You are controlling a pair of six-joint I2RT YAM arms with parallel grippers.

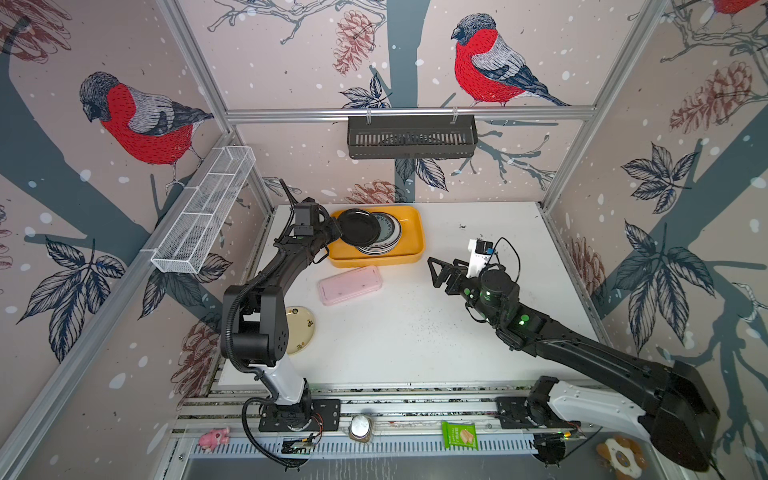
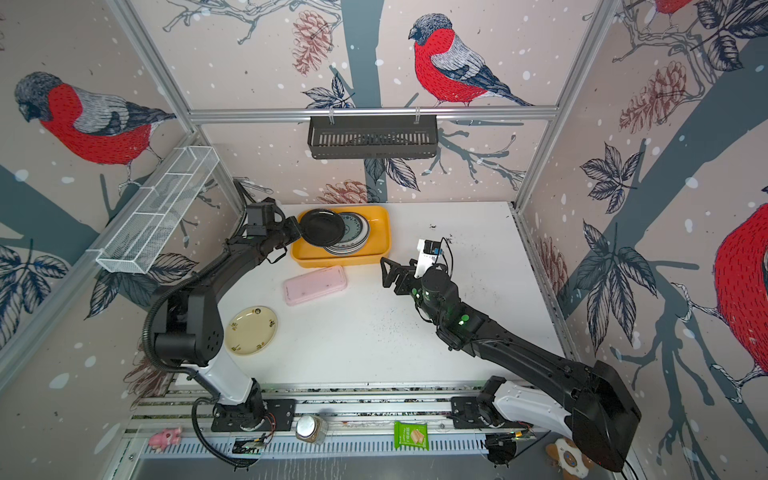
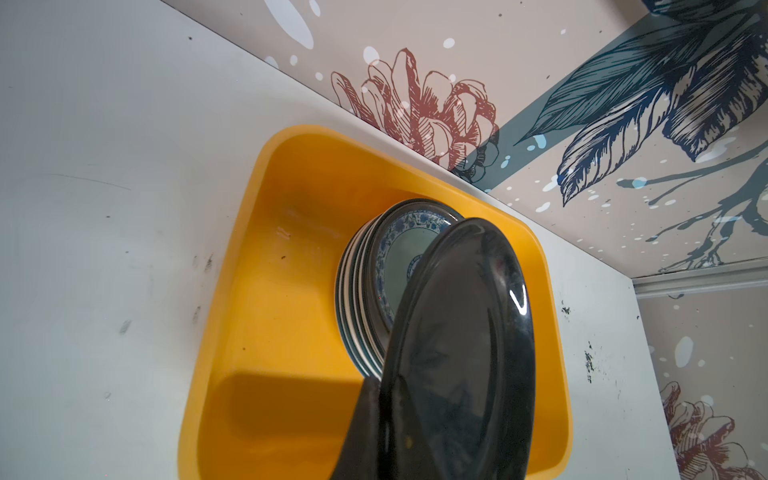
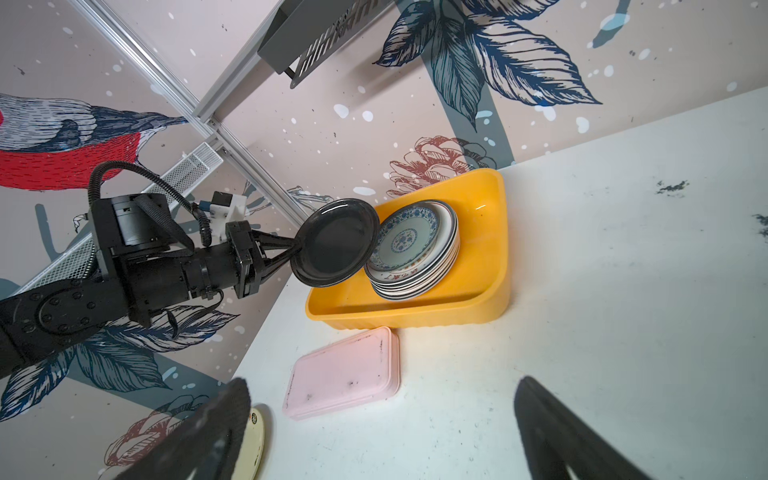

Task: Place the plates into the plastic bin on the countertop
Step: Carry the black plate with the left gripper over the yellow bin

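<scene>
Nearest, at about 8 o'clock on the white, dark-specked countertop (image 1: 415, 340), a cream plate (image 2: 251, 331) lies flat and alone, pale yellow with small dark motifs spaced round its rim; in a top view the left arm's elbow covers part of it. Farther in, at 3 o'clock from the table's middle, the right gripper (image 1: 439, 274) hangs above the surface pointing toward 9 o'clock, its jaws spread wide with nothing between them. At 9 o'clock from it, well apart, a flat pink box (image 1: 350, 285) lies slightly askew. Just beyond the box, at 12 o'clock from it, sits the plastic bin (image 1: 411, 216), a shallow yellow-orange tray with rounded corners, close to the back wall at about 11 o'clock on the table. In its 3 o'clock half stands a stack of plates (image 4: 415, 274), their edges banded white and dark; the top one is a teal plate (image 4: 405, 241) with a blue patterned border and a small central medallion. The left gripper (image 4: 296, 251) is clamped tight on the 9 o'clock rim of a glossy black plate (image 1: 359, 227), which hangs tilted over the bin's 9 o'clock half and overlaps the stack's edge; whether it touches the stack cannot be told.
</scene>
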